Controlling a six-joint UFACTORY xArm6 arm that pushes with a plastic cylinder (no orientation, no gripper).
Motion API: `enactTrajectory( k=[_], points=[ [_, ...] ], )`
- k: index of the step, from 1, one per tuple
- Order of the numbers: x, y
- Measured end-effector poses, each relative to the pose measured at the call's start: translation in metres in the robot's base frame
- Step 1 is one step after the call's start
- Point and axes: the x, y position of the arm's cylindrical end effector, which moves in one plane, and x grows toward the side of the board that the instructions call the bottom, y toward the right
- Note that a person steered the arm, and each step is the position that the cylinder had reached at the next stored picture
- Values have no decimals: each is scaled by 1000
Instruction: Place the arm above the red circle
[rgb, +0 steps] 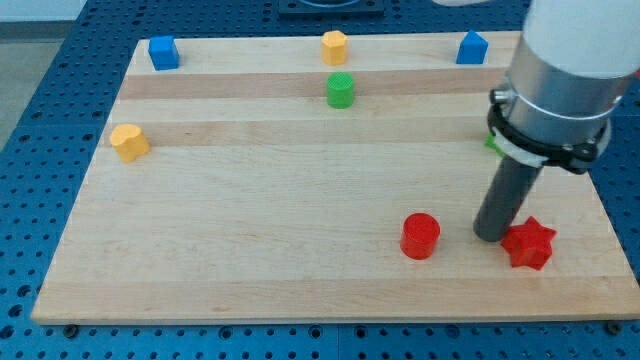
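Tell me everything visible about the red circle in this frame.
The red circle is a short, upright red cylinder with a flat round top, matte and plastic-looking. It stands on the wooden board near the view's bottom right. My tip rests just to its right with a small gap, and the red star lies beyond that. Nothing touches it.
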Motion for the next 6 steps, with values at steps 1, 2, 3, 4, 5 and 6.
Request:
enactTrajectory(
  k=[1,2,3,4,5,6],
  points=[
    [0,6],
    [7,8],
    [16,11],
    [16,11],
    [13,9],
    [-17,-9]
  ],
)
